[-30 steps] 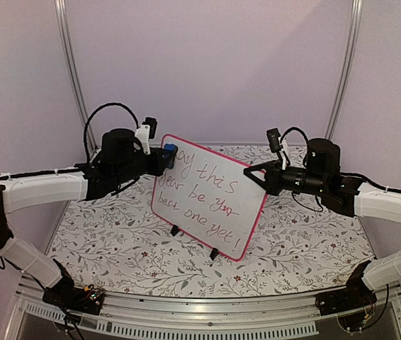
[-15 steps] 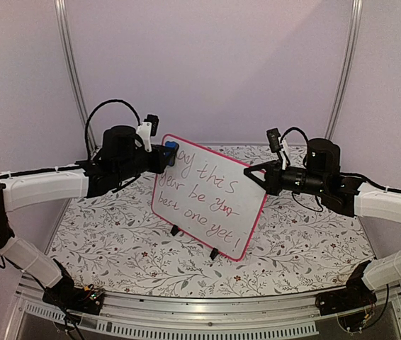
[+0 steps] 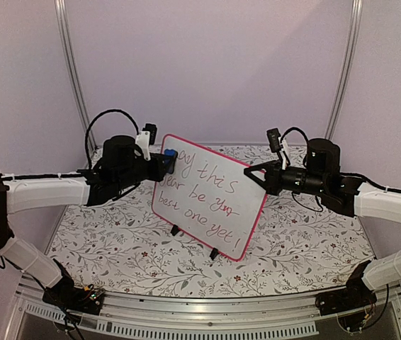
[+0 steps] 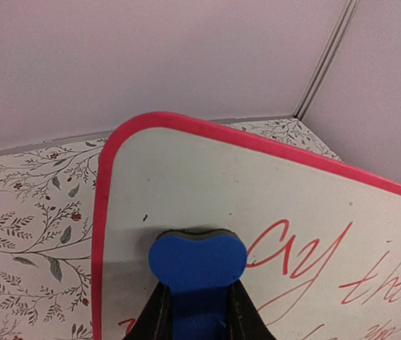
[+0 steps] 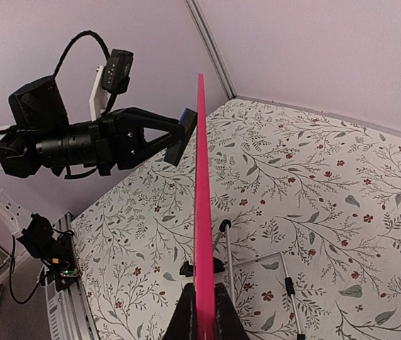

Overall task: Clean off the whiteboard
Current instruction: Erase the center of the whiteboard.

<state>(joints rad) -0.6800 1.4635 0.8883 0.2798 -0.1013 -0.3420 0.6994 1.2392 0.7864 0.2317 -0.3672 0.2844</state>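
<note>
Both end effectors on the whiteboard, eraser at its upper left corner.
The whiteboard (image 3: 211,212) stands upright on two black feet (image 3: 176,230) mid-way across the flower-patterned bench (image 3: 108,244), between the two arms, its face carrying red handwriting (image 3: 204,173) (the legible part reads "this", "be", "best one yet!"). The left end effector (image 3: 162,162) pinches a blue eraser block (image 4: 197,263), whose pad lies against the board's face just inside the pink-red frame. The right end effector (image 5: 202,312) is clamped tight on the frame at the board's right edge, which that wrist's camera sees edge-on.
</note>
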